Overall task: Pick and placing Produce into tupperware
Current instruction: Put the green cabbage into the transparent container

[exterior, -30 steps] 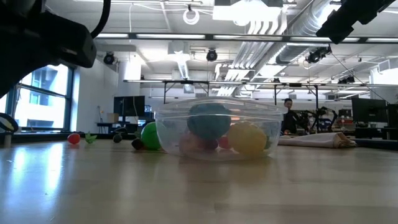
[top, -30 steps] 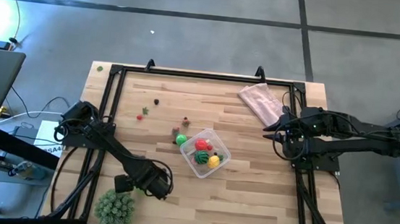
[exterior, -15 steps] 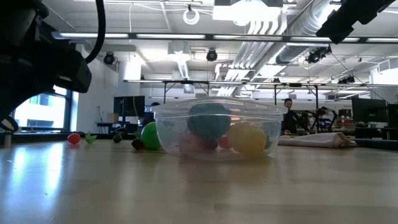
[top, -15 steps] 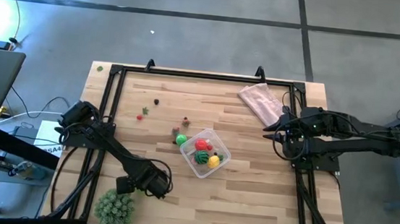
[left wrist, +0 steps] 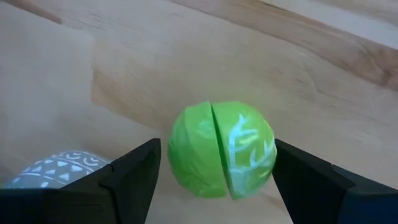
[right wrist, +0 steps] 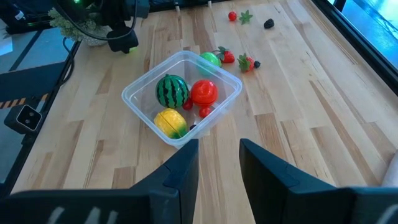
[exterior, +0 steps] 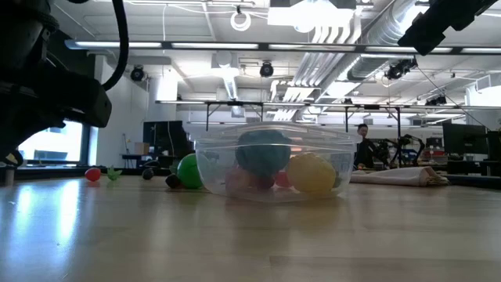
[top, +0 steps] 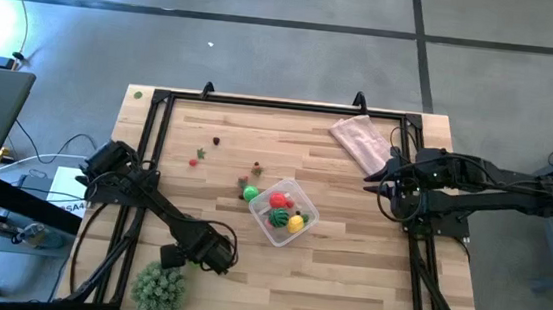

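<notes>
We take the tupperware (top: 283,212) as our reference; it sits near the middle of the tabletop (top: 347,272). Inside it we see a dark-striped green piece (right wrist: 171,90), a red piece (right wrist: 203,91) and a yellow piece (right wrist: 170,122), close together. Just outside its wall, on the side toward the far edge, lie a green ball (top: 250,192) and small red pieces (right wrist: 237,60). Further off on that side we note a red piece with a green leaf (top: 199,155) and a dark berry (top: 215,141).

The left end effector (top: 169,256) is well apart from the tupperware, toward the near left corner, just beside the spiky pale-green ball plant (top: 158,287). Its fingers stand wide on either side of a light-green cabbage-like piece (left wrist: 222,149) resting on the tabletop; we see a gap on each side, so nothing is gripped.

The right end effector (top: 379,178) hangs to the right of the tupperware, near the pink cloth (top: 360,140), its fingers narrow and holding nothing.

Between each end effector and the tupperware the tabletop shows no obstacle.
</notes>
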Robot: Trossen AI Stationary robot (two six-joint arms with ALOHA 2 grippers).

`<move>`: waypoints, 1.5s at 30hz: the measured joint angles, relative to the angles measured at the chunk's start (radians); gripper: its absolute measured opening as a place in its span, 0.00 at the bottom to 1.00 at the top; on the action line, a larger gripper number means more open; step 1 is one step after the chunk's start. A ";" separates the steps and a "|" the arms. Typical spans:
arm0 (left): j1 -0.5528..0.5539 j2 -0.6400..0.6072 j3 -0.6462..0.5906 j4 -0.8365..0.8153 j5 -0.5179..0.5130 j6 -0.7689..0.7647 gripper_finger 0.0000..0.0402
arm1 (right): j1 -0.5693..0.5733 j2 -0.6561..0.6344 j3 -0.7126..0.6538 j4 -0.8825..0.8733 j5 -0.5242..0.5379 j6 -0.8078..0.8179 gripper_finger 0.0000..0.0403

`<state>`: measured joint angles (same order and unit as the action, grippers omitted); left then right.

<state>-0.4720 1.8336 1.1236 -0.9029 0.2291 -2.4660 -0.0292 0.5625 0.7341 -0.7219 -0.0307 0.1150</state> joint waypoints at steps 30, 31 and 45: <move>0.000 0.031 0.001 0.010 0.030 -0.003 0.58 | 0.000 0.000 0.000 0.000 0.000 0.000 0.26; 0.000 0.031 0.001 0.010 0.030 -0.003 0.59 | 0.000 0.000 0.000 0.000 0.000 0.000 0.26; 0.000 0.031 0.001 0.009 0.027 0.000 0.57 | 0.000 0.000 0.000 0.000 0.000 0.000 0.26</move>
<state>-0.4717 1.8645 1.1248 -0.8940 0.2558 -2.4657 -0.0293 0.5625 0.7340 -0.7219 -0.0307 0.1146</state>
